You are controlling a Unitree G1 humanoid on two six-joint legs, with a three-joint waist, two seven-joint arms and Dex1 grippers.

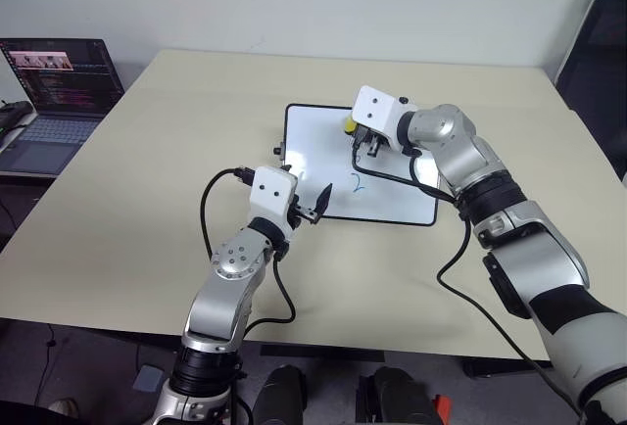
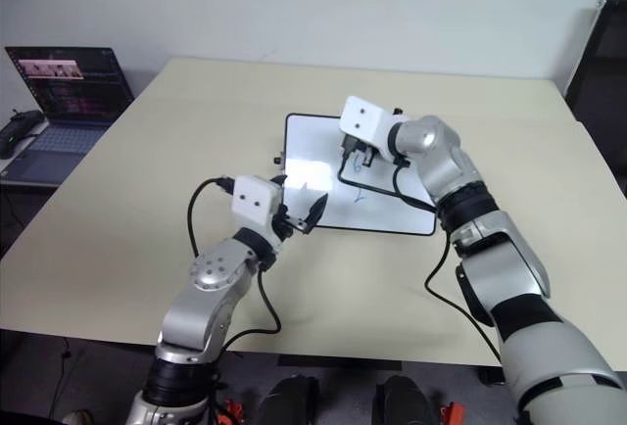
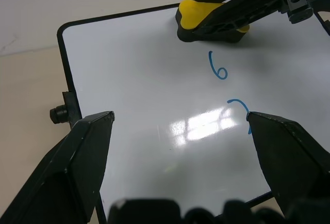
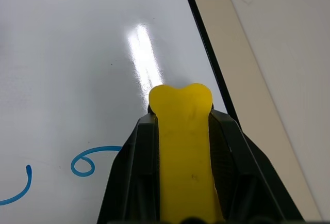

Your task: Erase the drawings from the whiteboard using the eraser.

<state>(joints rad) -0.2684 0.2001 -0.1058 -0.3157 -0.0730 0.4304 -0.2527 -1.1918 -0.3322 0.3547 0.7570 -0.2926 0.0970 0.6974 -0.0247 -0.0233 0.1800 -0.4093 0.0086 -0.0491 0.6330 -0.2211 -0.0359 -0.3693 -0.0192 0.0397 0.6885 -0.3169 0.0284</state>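
The whiteboard lies flat in the middle of the table, black-framed, with a knob on its short side. Blue drawings remain on it: a "6" and a "2". My right gripper reaches over the board's far part, shut on the yellow and black eraser. The eraser's tip rests on the white surface near the far edge, just beyond the "6". My left gripper hovers open at the board's near edge, holding nothing, its fingers spread wide.
The beige table has free room all around the board. An open laptop stands on a separate desk at the far left. A dark panel stands past the table's right edge. Black cables hang from both arms.
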